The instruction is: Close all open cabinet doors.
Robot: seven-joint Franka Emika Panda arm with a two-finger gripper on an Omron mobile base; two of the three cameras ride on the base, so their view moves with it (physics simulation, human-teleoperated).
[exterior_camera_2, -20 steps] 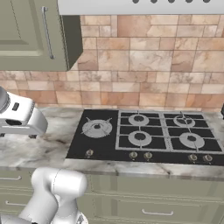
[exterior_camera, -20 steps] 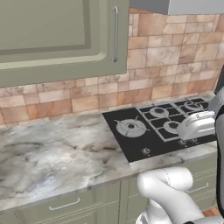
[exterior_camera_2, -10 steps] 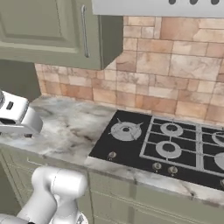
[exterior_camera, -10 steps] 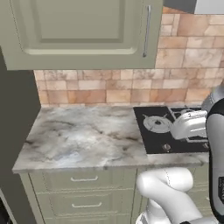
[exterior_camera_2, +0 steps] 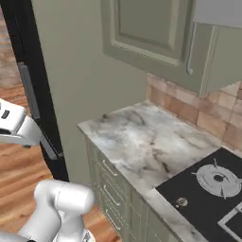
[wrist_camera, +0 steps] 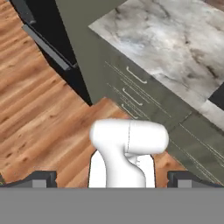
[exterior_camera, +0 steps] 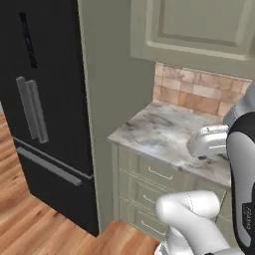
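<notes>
Nearest us, the gripper (wrist_camera: 112,186) hung over the wood floor (wrist_camera: 39,113), jaws wide apart and holding nothing. Beyond lay the marble counter (exterior_camera_2: 156,146), with the fridge (exterior_camera: 45,109) alongside. Above the counter the cabinet door (exterior_camera_2: 149,35) sat flush with its box, so we judged that closing it was not needed.

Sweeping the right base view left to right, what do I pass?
Black fridge → sage side panel → wall cabinet door with its silver bar handle → brick backsplash; lower down, marble counter → black cooktop.
</notes>
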